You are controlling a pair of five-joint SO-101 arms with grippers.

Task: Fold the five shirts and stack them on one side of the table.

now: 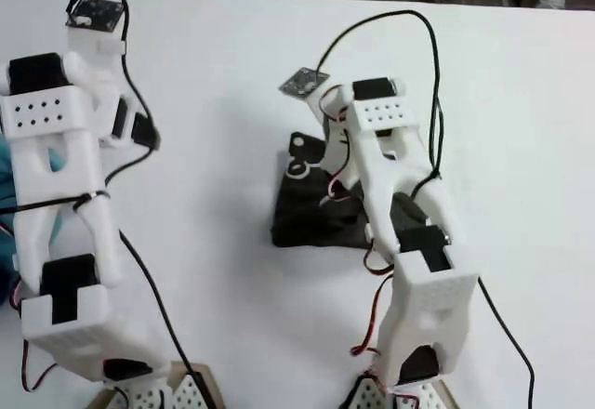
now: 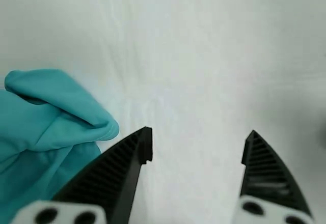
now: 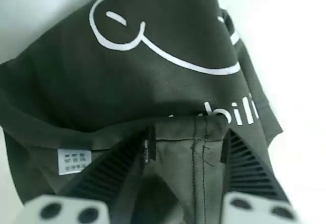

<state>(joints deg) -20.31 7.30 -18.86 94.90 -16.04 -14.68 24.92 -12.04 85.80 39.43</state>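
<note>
Left hand (image 2: 199, 135): fingers spread, empty, over bare table (image 2: 204, 40); teal shirt (image 2: 46, 117) lies just beside it, toward the table's left edge. Right hand (image 3: 187, 135): open over a hem fold of the dark shirt (image 3: 153, 71), which is bunched near mid-table beneath that arm, well apart from the left hand.

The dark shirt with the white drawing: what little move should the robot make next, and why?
Probably tighten the right gripper on the stitched hem of the dark grey cloth shirt: the hem sits within it, and the shirt lies bunched, unfolded.
</note>
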